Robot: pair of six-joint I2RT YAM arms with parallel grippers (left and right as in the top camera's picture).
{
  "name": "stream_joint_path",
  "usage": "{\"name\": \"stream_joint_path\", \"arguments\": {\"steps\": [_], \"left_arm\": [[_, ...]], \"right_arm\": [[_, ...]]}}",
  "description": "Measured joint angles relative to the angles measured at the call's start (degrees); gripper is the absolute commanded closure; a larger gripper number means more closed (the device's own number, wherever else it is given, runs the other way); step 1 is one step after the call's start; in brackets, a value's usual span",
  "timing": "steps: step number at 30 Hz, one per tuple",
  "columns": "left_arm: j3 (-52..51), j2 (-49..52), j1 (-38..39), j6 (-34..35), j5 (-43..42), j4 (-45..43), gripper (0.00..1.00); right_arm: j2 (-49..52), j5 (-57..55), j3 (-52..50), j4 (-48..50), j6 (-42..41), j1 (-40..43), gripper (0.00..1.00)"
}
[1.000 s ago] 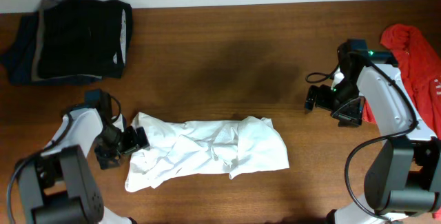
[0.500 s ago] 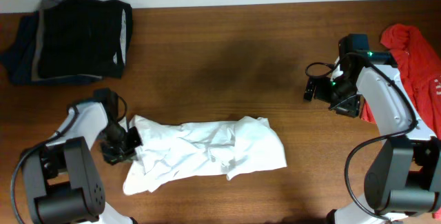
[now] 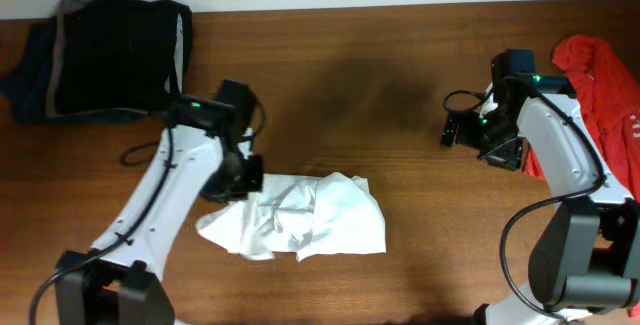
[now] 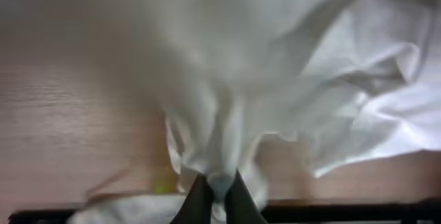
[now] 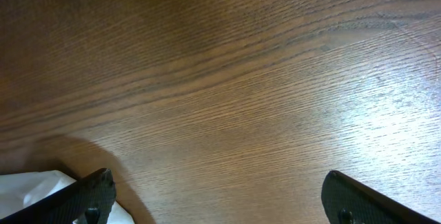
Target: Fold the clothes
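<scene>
The white shirt [image 3: 300, 217] lies bunched in a soft, crumpled heap on the table [image 3: 380, 75], toward 6 o'clock from the middle. Its thin fabric is thrown into sharp creases and rounded puffs. The left gripper [image 4: 215, 186] is pinched narrow on a gathered fold at the heap's 10 o'clock corner. In the left wrist view the cloth hangs from it in long, limp pleats, partly blurred.

The right gripper [image 5: 218, 191] is spread wide and holds nothing, its dark fingers [image 5: 93, 191] far apart over bare, fine-grained brown wood at 3 o'clock. A rumpled red garment [image 3: 600, 70] sits at the 2 o'clock edge. A flat folded stack of black, grey and navy cloth [image 3: 100, 55] rests at 10 o'clock.
</scene>
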State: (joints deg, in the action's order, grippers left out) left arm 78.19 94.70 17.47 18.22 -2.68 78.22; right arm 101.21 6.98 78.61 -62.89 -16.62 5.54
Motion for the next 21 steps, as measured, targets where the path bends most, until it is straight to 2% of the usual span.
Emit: {"name": "stream_joint_path", "arguments": {"steps": [5, 10, 18, 20, 21], "left_arm": [[6.69, 0.00, 6.67, 1.11, -1.60, 2.58, 1.00], [8.17, 0.00, 12.96, 2.82, -5.03, -0.46, 0.99], [8.17, 0.72, 22.64, 8.52, -5.75, -9.68, 0.99], [8.33, 4.04, 24.59, 8.87, -5.75, -13.11, 0.99], [8.39, 8.11, 26.21, 8.92, -5.75, -16.41, 0.96]], "right_arm": [[0.00, 0.00, 0.00, 0.00, 0.00, 0.00, 0.01], [0.00, 0.00, 0.00, 0.00, -0.04, 0.00, 0.01], [0.00, 0.00, 0.00, -0.04, -0.02, 0.00, 0.01], [0.00, 0.00, 0.00, -0.02, -0.02, 0.00, 0.01], [0.00, 0.00, 0.00, 0.00, -0.02, 0.00, 0.01]]}}
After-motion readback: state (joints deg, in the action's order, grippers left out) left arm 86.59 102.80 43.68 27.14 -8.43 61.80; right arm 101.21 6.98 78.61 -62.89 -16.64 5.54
